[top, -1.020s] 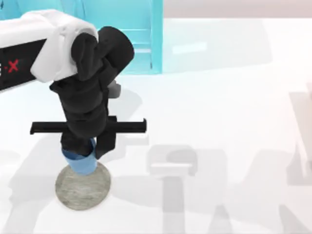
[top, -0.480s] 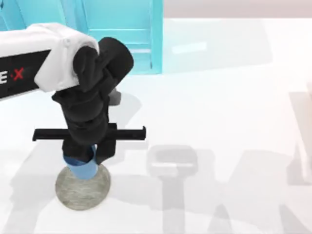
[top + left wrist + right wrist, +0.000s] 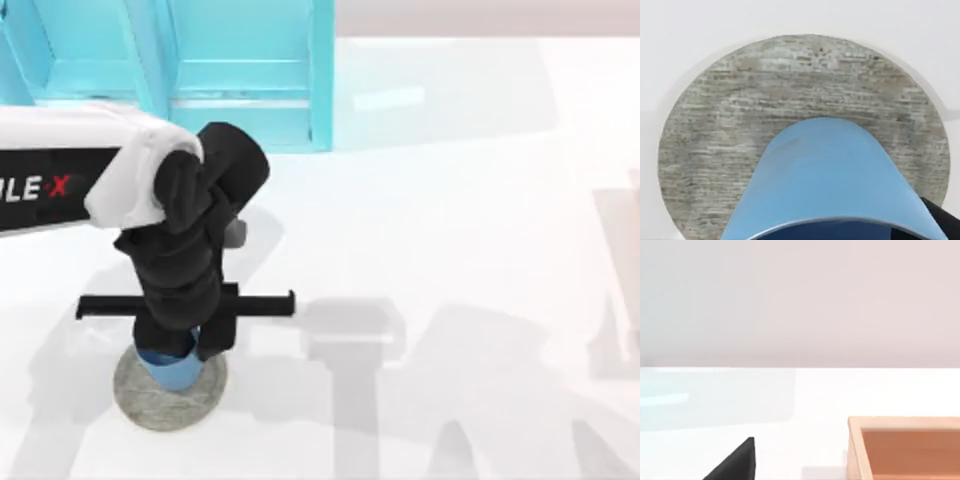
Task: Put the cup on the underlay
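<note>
Item 1, my left gripper (image 3: 180, 345): positioned over the near-left part of the table (image 3: 450, 230), pointing down from my left arm (image 3: 70, 180), which enters from the top view's left edge. The fingers are clamped on the cup; a dark finger (image 3: 942, 220) shows against the cup's side in the left wrist view.

Item 2, the cup (image 3: 172, 368): small, blue, cylindrical, held upright in my left gripper. Its lower end sits over the underlay, inside the disc's outline and toward the disc's far side. From above, my black wrist covers its upper part. In the left wrist view the cup's pale blue wall (image 3: 830, 170) stands in front of the disc, with the darker rim at the frame's edge. Whether the base touches the disc or hangs just above it, I cannot tell.

Item 3, the underlay (image 3: 150, 400): flat, round, grey, mottled, wider than the cup. It lies on the white table near the front-left. Its bare surface (image 3: 740, 125) rings the cup on all visible sides in the left wrist view.

Item 4, turquoise shelf (image 3: 240, 70): large, translucent, standing at the table's far-left, well apart from the disc.

Item 5, my right arm: parked. Its wrist view shows a black finger tip (image 3: 737, 462), the white table and a wooden box (image 3: 905, 447) with an orange-brown inside. I cannot tell whether this gripper's fingers are apart or together.
</note>
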Motion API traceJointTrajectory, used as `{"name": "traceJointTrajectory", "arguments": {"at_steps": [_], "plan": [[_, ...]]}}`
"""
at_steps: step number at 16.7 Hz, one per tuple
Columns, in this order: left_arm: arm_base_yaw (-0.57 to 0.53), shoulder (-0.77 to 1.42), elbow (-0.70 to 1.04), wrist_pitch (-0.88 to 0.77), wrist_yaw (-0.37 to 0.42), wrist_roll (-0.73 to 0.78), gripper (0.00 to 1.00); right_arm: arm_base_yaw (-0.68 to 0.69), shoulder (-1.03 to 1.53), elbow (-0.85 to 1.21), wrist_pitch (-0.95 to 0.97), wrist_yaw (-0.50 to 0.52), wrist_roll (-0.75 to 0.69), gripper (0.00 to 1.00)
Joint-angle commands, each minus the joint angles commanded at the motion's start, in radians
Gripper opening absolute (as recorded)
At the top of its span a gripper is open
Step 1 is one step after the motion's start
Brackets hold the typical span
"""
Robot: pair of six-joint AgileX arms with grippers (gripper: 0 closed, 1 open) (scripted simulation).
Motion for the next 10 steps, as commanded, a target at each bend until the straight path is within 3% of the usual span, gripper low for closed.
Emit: {"name": "traceJointTrajectory", "arguments": {"at_steps": [1,10], "plan": [[0.0,0.0,0.0,0.0,0.0,0.0,0.0,0.0,0.0,0.0,0.0,0.0,0.0,1.0],[0.0,0.0,0.0,0.0,0.0,0.0,0.68,0.0,0.0,0.0,0.0,0.0,0.0,1.0]]}}
